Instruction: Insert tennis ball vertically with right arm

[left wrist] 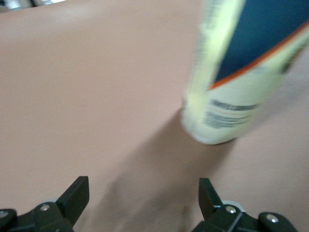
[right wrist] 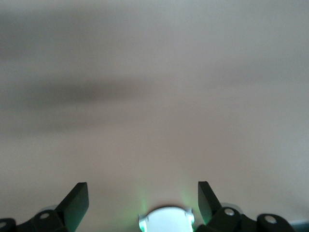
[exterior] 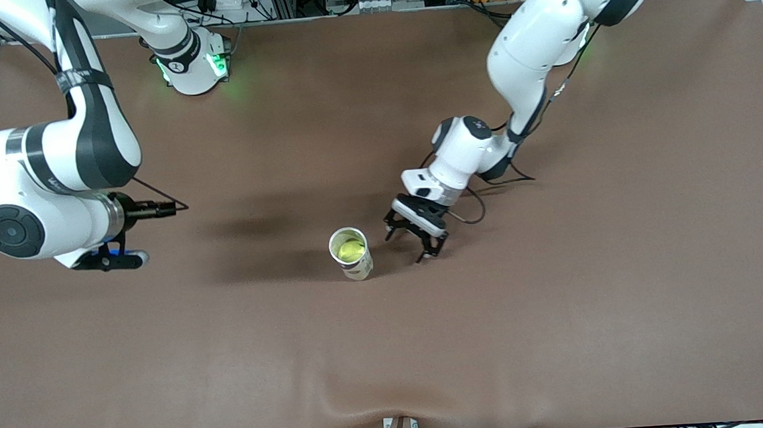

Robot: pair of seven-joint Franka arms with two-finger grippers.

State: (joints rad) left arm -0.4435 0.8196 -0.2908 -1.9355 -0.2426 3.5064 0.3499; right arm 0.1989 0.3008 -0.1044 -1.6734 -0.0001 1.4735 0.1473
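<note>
While ball (exterior: pixel 350 249) sits in upright can (exterior: pixel 352 255), both arms move.
Left gripper (exterior: pixel 417 242) beside can, fingers released; right gripper (exterior: pixel 111 260) fingers released, empty, over counter (exterior: pixel 563 309).

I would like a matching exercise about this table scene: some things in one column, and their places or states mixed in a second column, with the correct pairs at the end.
Column one:
1. tennis ball
2. can
3. left gripper
4. right gripper

Column two:
A. open, beside the can, holding nothing
B. stands upright on the brown table, top open
C. lies inside the can
D. open, holding nothing, at the right arm's end of the table

Pairs: 1-C, 2-B, 3-A, 4-D
</note>
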